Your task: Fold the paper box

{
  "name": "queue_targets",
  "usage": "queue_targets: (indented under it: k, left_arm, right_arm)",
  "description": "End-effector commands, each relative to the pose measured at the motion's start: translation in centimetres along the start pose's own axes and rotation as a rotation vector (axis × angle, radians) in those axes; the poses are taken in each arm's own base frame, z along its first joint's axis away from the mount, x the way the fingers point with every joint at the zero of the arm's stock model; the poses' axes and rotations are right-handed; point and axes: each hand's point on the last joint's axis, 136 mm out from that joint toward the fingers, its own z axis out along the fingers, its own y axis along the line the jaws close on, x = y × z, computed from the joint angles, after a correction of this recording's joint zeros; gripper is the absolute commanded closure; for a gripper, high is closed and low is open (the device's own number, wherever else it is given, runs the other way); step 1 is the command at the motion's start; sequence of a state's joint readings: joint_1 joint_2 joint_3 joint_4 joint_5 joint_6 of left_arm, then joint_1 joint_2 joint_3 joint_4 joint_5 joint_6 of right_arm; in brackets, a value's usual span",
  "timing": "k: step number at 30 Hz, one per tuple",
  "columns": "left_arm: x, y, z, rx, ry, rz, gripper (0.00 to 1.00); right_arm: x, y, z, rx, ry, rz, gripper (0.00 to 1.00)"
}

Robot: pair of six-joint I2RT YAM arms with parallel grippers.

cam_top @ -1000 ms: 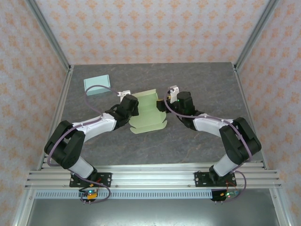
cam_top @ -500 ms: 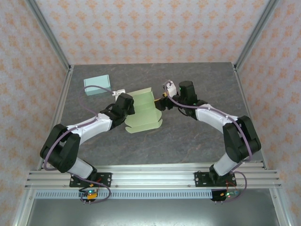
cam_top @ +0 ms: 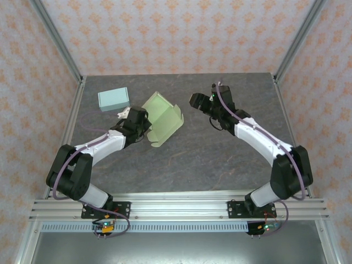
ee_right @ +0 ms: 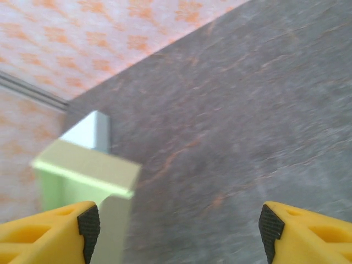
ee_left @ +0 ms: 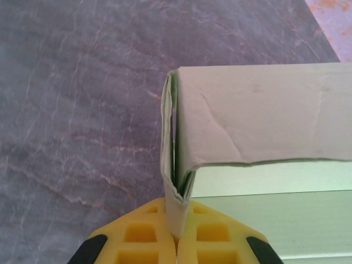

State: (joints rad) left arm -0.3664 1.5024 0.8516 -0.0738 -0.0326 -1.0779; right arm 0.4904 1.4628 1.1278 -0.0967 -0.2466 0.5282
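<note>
The pale green paper box (cam_top: 163, 117), partly folded, stands on the grey table left of centre. My left gripper (cam_top: 144, 129) holds its near left edge. In the left wrist view the yellow fingers (ee_left: 137, 236) are shut on a folded double wall of the paper box (ee_left: 258, 110), pinched at the left gripper (ee_left: 177, 220). My right gripper (cam_top: 193, 100) hangs open to the right of the box, apart from it. In the right wrist view the right gripper (ee_right: 179, 231) has nothing between its fingers, and the paper box (ee_right: 82, 165) lies blurred at the left.
A light blue box (cam_top: 114, 99) sits at the back left, close behind the green one, and shows as the blue box (ee_right: 88, 129) behind the green one in the right wrist view. Metal frame posts (cam_top: 66, 60) bound the table (cam_top: 220, 159).
The left gripper has drawn the box to the left and back and turned it anticlockwise. The right gripper has left the box's right side and moved back and up.
</note>
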Motion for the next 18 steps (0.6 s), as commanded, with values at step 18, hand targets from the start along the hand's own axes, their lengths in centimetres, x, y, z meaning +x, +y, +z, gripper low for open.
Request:
queue_targets:
  k: [18]
  left_arm:
    - [0.4, -1.7, -0.4, -0.005, 0.002, -0.408, 1.00]
  right_arm:
    - [8.6, 7.4, 0.4, -0.120, 0.247, -0.079, 0.48]
